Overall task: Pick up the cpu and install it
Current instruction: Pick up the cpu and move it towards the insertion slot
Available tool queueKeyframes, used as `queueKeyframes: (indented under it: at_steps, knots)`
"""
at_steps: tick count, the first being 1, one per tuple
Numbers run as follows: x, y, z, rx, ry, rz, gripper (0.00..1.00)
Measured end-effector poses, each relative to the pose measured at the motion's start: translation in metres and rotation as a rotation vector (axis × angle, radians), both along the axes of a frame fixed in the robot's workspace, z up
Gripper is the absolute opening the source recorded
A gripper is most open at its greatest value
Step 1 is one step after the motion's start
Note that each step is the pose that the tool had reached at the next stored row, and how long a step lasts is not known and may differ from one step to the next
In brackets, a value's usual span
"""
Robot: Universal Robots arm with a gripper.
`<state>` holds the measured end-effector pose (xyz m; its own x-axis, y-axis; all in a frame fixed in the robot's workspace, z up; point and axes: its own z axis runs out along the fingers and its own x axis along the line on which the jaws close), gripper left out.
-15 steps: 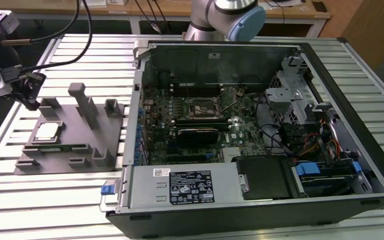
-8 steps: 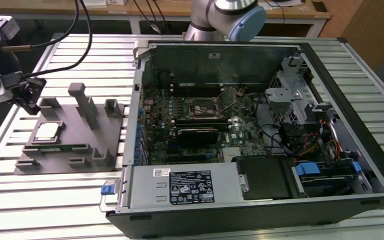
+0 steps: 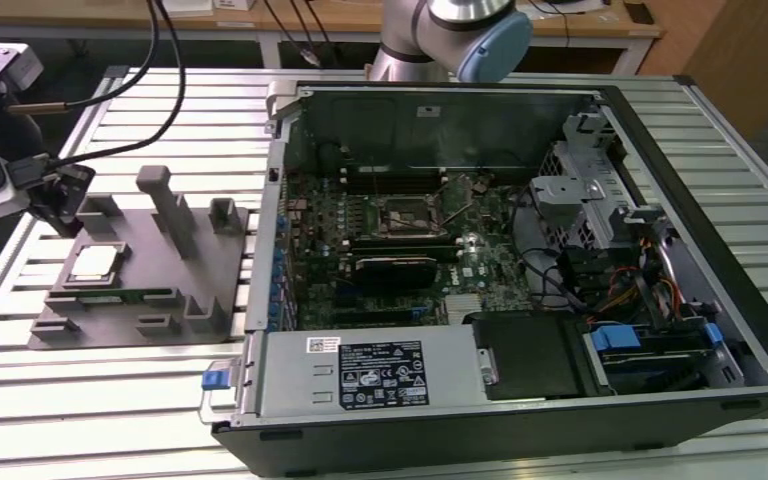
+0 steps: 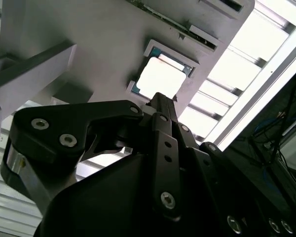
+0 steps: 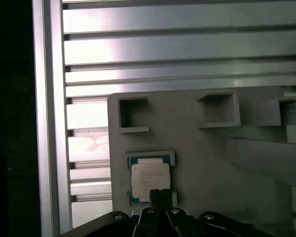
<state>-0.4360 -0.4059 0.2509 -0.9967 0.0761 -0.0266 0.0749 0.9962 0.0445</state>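
The cpu (image 3: 95,263), a small square chip with a shiny silver top, lies flat in a recess of the grey parts holder (image 3: 131,330) at the exterior view's left. Both wrist views show the cpu (image 5: 150,179) (image 4: 160,79) just beyond my fingertips. My gripper (image 3: 55,212) hangs above the holder's far left corner, a little away from the cpu. Its dark fingers (image 5: 159,195) are shut together with nothing between them. The motherboard socket (image 3: 402,213) sits inside the open computer case (image 3: 704,300).
A green memory stick (image 3: 115,296) lies on the holder in front of the cpu. Grey posts (image 3: 171,210) rise from the holder beside the chip. The case stands on a slatted aluminium table (image 3: 77,400). Cables (image 3: 144,90) trail over the table behind my gripper.
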Motion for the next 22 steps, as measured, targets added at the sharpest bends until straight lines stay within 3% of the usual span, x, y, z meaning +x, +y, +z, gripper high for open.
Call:
queueKeyframes:
  at_steps: [22]
  knots:
    - [-0.003,-0.0020,-0.0358,-0.0001,-0.0033,0.000,0.11]
